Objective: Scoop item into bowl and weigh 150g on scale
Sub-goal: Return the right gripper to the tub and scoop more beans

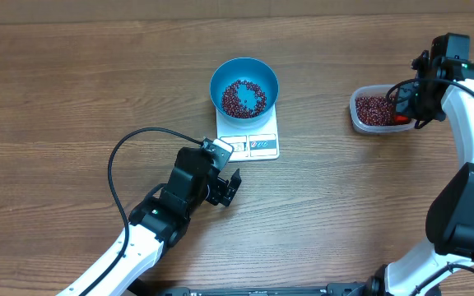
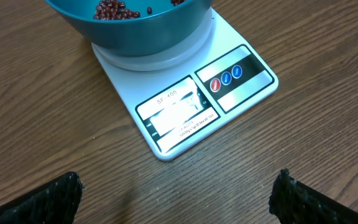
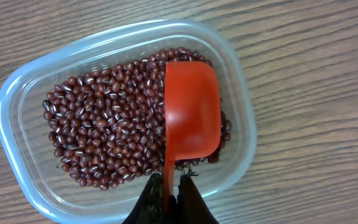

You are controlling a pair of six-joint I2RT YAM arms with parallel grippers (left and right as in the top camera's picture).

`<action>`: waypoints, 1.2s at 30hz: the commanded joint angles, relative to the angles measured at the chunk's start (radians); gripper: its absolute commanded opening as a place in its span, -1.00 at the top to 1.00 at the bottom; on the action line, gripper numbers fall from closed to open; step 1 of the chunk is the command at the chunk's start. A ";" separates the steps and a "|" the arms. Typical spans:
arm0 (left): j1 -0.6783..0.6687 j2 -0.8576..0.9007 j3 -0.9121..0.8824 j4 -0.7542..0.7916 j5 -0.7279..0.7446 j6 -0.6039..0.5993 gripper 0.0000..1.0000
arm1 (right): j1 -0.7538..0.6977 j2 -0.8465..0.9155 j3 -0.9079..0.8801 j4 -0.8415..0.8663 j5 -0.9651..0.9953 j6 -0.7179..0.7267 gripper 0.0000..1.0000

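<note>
The blue bowl (image 1: 244, 85) sits on the white scale (image 1: 253, 145) with a layer of red-brown beans (image 1: 244, 97) inside; its lower side (image 2: 142, 28) and the scale's display panel (image 2: 178, 115) fill the left wrist view. My left gripper (image 1: 228, 188) hovers open over bare wood just in front of the scale, nothing between its fingers (image 2: 51, 199). My right gripper (image 3: 171, 186) is shut on the handle of a red scoop (image 3: 192, 112), whose empty cup lies on its side on the beans (image 3: 104, 134) in a clear plastic container (image 3: 17, 93).
The clear container (image 1: 374, 109) stands on the wooden table to the right of the scale, under the right arm (image 1: 467, 99). The left arm and its black cable (image 1: 130, 164) occupy the lower left.
</note>
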 commanded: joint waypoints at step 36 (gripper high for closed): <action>-0.005 0.008 -0.005 0.003 -0.002 -0.013 -0.99 | -0.101 0.101 -0.018 -0.073 -0.636 0.000 0.93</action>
